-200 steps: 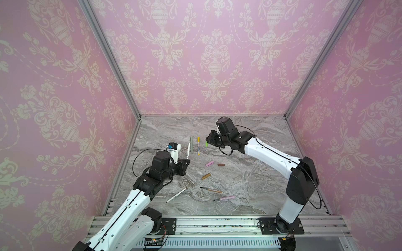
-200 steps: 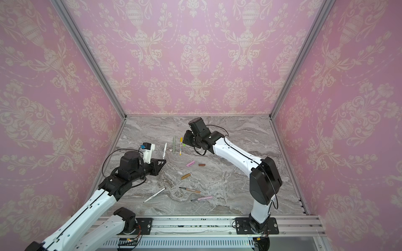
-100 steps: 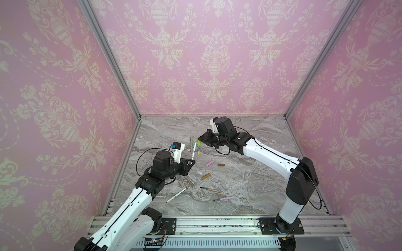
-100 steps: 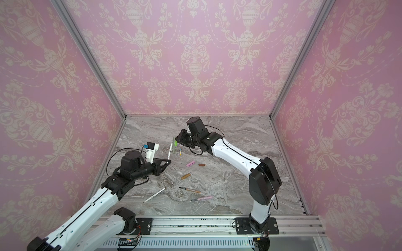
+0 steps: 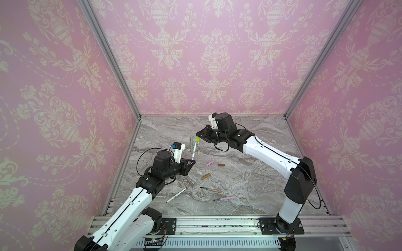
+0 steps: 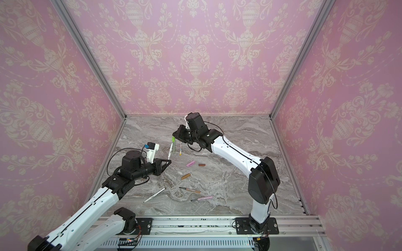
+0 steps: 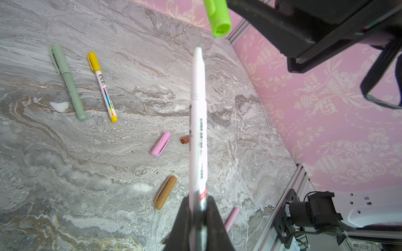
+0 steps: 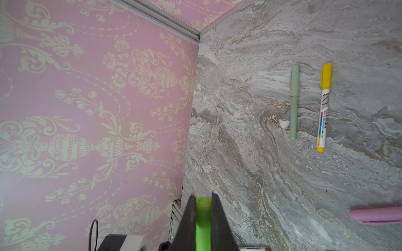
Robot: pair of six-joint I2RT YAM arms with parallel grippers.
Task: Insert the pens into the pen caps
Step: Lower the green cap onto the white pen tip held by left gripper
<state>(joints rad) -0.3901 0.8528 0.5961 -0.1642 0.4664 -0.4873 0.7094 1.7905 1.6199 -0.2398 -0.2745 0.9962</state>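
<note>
The left gripper (image 7: pixel 196 202) is clenched on the tail of a printed white pen (image 7: pixel 196 121), which juts straight out past its tips. Just beyond the pen's tip, not touching it, hangs the open mouth of the lime green cap (image 7: pixel 218 17), pinched between the jaws of the right gripper (image 5: pixel 198 134). Both grippers hang clear above the marble tabletop (image 5: pixel 250 173), with free air all round them. The side wall (image 5: pixel 65 108) stands far from the left gripper's outer flank, and the back wall (image 5: pixel 217 65) lies well beyond the right gripper.

The left arm (image 5: pixel 130 204) climbs from the front rail (image 5: pixel 217 221), bends, and levels its wrist toward the middle. The right arm (image 5: pixel 269 156) rises upright, folds at a high elbow and stretches its forearm across to meet it.

There are six pens. One is held. Two capped ones lie side by side beneath the grippers, the sage green pen (image 7: pixel 68 82) and the yellow-capped pen (image 7: pixel 103 87). Three lie uncapped farther off toward the rail: the loose white pen (image 5: pixel 176 195), the tan pen (image 5: pixel 212 190) and the pink pen (image 5: pixel 225 198).

There are six caps: one held, two fitted, and three loose in between. The loose ones are the pink cap (image 7: pixel 161 143), the dark brown cap (image 7: pixel 185 140) and the tan cap (image 7: pixel 165 192).
</note>
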